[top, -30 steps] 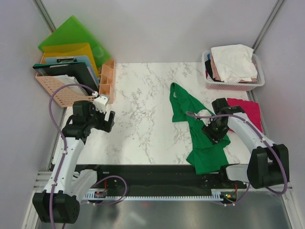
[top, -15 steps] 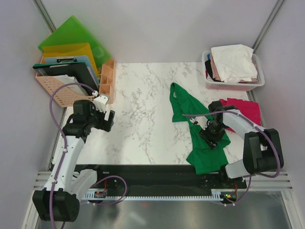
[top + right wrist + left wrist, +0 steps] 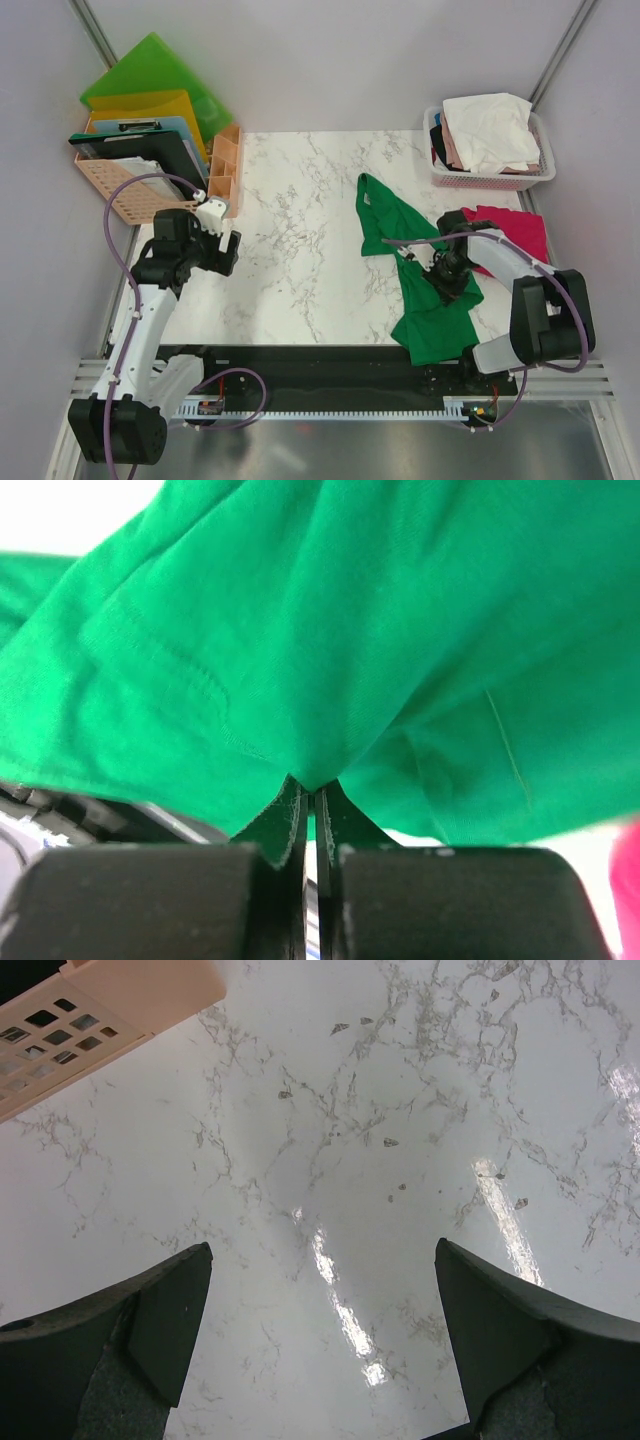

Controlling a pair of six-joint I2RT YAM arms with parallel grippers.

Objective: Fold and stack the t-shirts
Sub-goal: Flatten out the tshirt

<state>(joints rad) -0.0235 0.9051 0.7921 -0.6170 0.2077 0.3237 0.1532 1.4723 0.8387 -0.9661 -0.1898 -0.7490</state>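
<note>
— What differs from a second ago?

— The right gripper (image 3: 310, 796) stood part open over the green t-shirt (image 3: 430, 332) then. Now its jaws are pressed together on a pinched fold of that cloth, which the wrist view shows drawn up to a point between the fingertips. The right arm has also changed its bend: its elbow has swung in, and the forearm now reaches from the right, over the magenta t-shirt (image 3: 518, 228), to the green one. The left arm has not moved, and the green tee lies much as it did.

— And the count?

— There are two arms. On the marble table (image 3: 300, 220) lie two tees. The green one is strung out from mid-table down over the near edge on the right side. The magenta one is just to its right, against the table's right edge. One pink basket (image 3: 490, 181) stands at the far right corner with a white t-shirt (image 3: 490, 128) on top and a strip of pale pink cloth (image 3: 452, 150) showing under it. One peach rack (image 3: 120, 195) of folders stands at the far left.

— The left arm's pose?

— It is folded back on itself at the left side, with its wrist pointing down at bare marble. The left gripper (image 3: 322, 1250) hangs with its fingers spread wide and nothing between them.
</note>
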